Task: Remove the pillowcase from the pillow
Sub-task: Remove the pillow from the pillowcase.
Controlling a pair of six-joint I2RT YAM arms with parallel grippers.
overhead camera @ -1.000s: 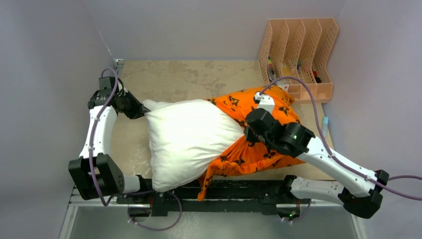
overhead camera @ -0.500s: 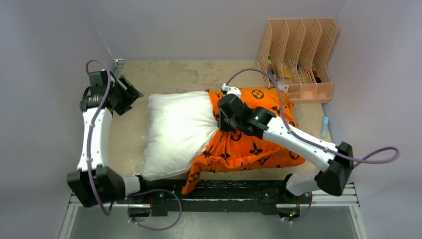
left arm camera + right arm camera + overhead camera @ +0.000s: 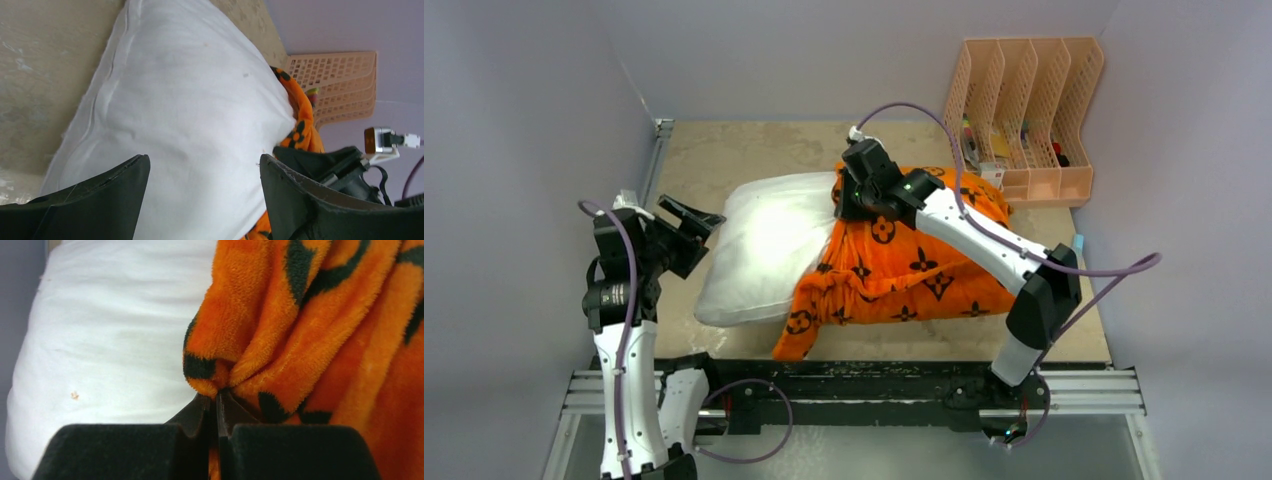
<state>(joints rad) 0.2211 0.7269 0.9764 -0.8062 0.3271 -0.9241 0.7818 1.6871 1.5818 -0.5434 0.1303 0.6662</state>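
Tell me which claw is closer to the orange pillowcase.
Right. The right claw is pinched shut on a fold of the pillowcase. The left claw is open at the bare end of the pillow, off the orange cloth.

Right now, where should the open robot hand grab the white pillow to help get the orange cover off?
Probably the bare left end of the pillow, coming in from the left, where the open left gripper hovers. That end sticks out of the pillowcase and looks puffy enough to pinch. The right gripper is pinching the pillowcase edge on the other side.
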